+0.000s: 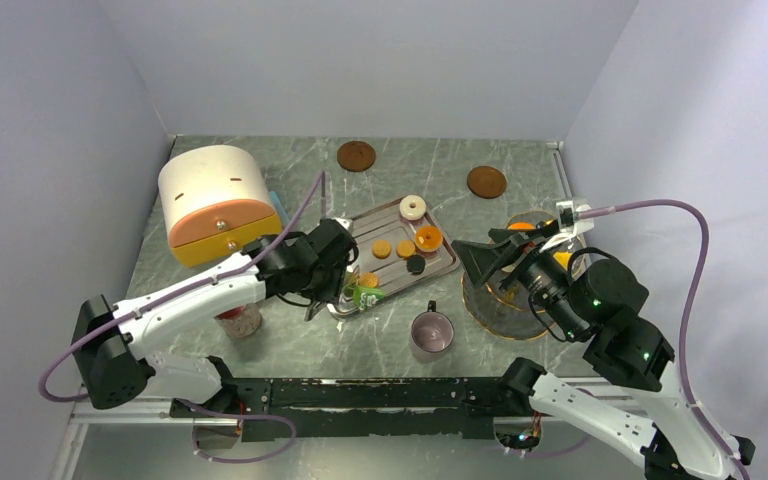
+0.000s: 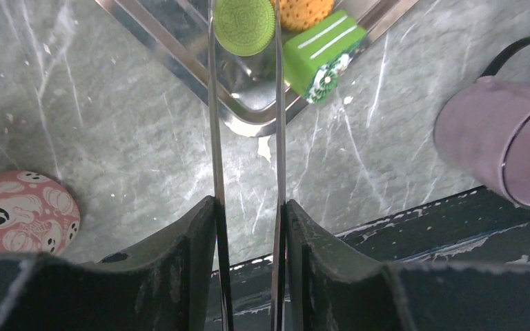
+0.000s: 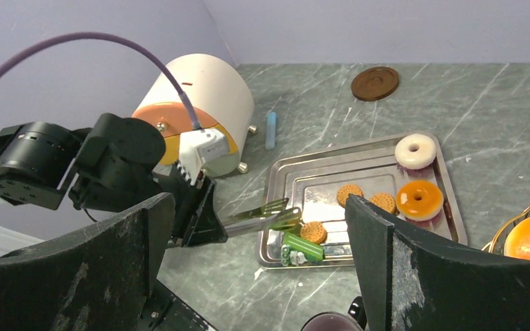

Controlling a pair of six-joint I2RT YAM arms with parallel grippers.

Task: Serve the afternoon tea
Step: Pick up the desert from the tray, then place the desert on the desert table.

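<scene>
**Left arm.** The left gripper [image 2: 248,207] has its jaws pressed against the two blades of a pair of thin metal tongs [image 2: 214,138]. The tong tips pinch a green round sandwich biscuit [image 2: 244,26] by its edges. It sits over the near left corner of the steel tray [image 1: 388,272]. Whether the biscuit touches the tray floor cannot be told. Just right of it, a green striped block [image 2: 321,55] lies at the tray's near rim, beside an orange biscuit [image 2: 305,10].

**Right arm.** The right gripper [image 3: 259,203] has its jaws spread wide and holds nothing. It is raised right of the tray, at the left edge of a gold-rimmed bowl [image 1: 520,333].

**Tray contents.**
- A second orange biscuit [image 1: 382,248] and a third [image 1: 406,248] lie mid-tray.
- A black biscuit [image 1: 415,264] lies nearer.
- An orange-glazed ring [image 1: 428,238] lies to the right.
- A cream ring [image 1: 413,207] lies at the far corner.

**Mug.** The pinkish metal mug [image 1: 431,331] stands upright on the worktop [image 1: 410,165]. It is near of the tray and apart from it, with its handle pointing far.
</scene>
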